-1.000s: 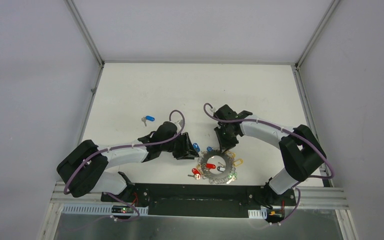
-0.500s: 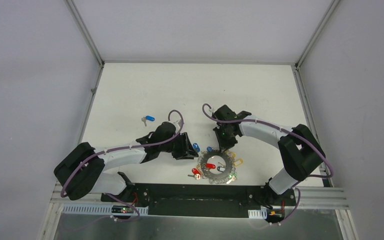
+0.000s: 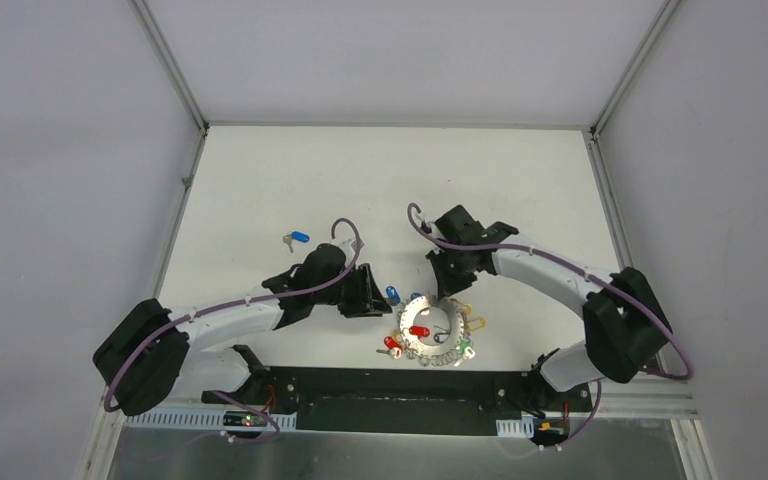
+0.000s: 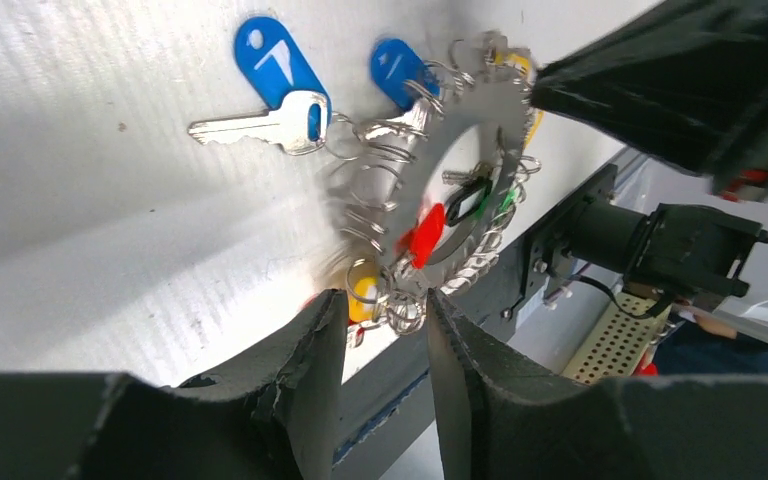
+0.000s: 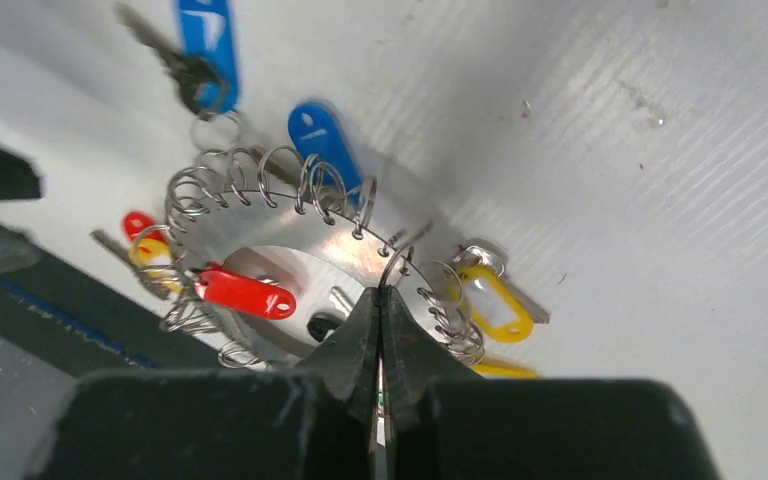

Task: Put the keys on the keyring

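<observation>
Top view: keyring (image 3: pixel 440 350) near centre, a blue-tagged key (image 3: pixel 296 238) lying apart, far left. Wrist views alone reveal jaws: right gripper (image 5: pixel 380 300) pinched shut on keyring's rim; left gripper (image 4: pixel 385 305) part-open, empty, just beside it.

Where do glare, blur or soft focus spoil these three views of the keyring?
Top external: evenly lit and sharp, but the keyring glares nearly white. Left wrist: the blue-tagged key is crisp, the right claw near the lens dark and soft. Right wrist: a blue tag smears, the left claw is out of focus.
</observation>
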{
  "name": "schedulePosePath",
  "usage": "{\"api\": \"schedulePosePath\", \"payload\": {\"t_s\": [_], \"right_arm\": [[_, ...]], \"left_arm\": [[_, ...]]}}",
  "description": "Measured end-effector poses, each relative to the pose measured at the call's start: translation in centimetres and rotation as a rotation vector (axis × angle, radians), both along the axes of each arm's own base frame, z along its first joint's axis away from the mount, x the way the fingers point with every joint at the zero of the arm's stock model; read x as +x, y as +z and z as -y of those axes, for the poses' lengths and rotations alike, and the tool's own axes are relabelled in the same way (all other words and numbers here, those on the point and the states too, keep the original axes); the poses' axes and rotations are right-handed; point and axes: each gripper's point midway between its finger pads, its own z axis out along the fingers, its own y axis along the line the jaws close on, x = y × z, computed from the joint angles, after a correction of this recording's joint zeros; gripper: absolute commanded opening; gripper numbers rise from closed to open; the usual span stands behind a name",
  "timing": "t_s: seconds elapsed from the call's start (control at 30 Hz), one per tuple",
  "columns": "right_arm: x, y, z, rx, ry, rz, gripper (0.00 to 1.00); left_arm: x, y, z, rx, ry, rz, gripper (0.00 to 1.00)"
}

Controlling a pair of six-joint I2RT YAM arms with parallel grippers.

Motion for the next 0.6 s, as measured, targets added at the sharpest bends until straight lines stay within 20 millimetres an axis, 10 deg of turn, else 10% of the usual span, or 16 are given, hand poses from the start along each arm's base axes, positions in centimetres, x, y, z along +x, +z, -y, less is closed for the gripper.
{"api": "schedulePosePath", "payload": {"t_s": [0.33,0.6], "right_arm": [[-0.9,8.3,-2.6,0.317,0.208,0.22,0.0],[-3.8,10.5,-3.1,0.506,0.392,0.327,0.0]], "left_arm": [[0.7,3.7,-0.9,0.003,-0.037,0.202,0.36],[1.2,9.9,-1.1,-0.042,-0.124,0.516,0.37]]}}
